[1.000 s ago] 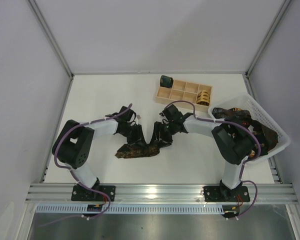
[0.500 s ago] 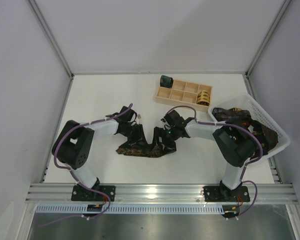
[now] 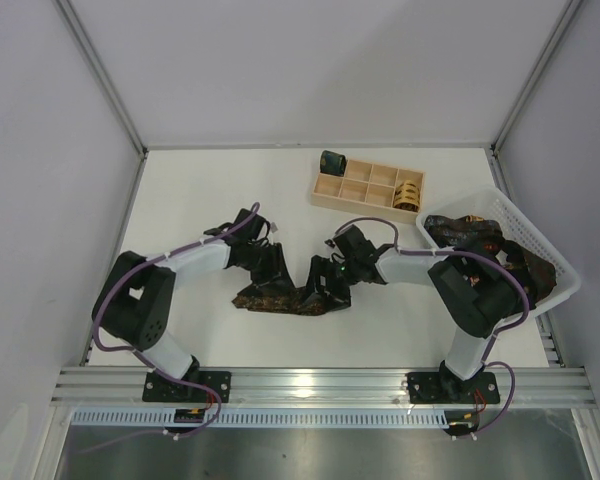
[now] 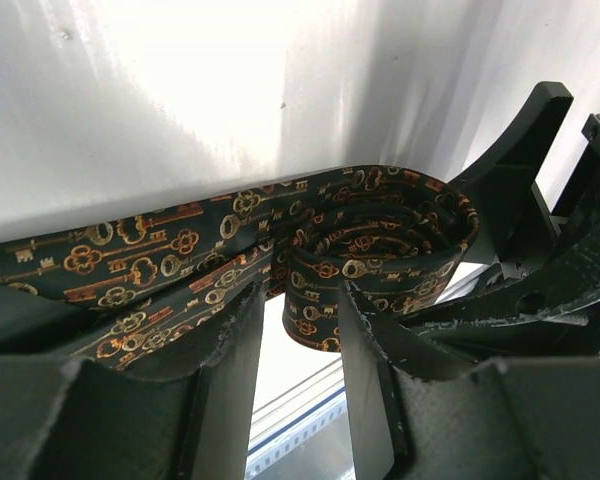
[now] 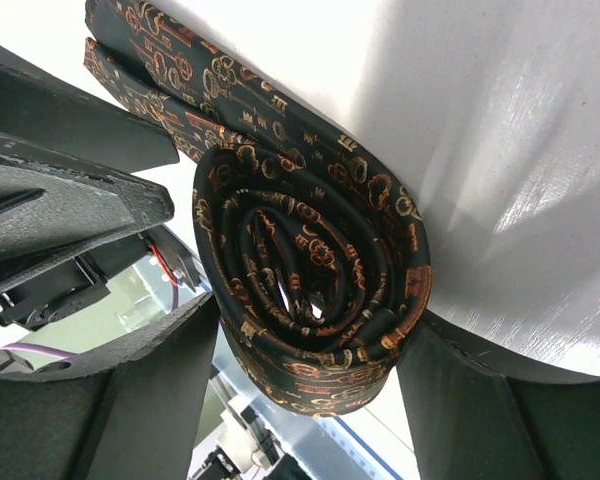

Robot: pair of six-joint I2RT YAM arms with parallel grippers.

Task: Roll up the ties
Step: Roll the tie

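Observation:
One tie, dark with a gold key print, lies across the middle of the table. Its right end is wound into a loose coil standing on edge on the table. My right gripper is open around this coil, and both fingers just brush its sides. My left gripper is open too. A fold of the tie dips between its fingertips, with a gap on the left side. From above, the left gripper and right gripper face each other over the tie.
A pale wooden tray stands at the back, with a dark green coil at its left end and a tan-gold coil in a right compartment. A white mesh basket at the right holds more ties.
The right gripper has come down toward the near side with the coil and its jaws have spread wider. The left jaws have also widened and the left arm's elbow has swung left.

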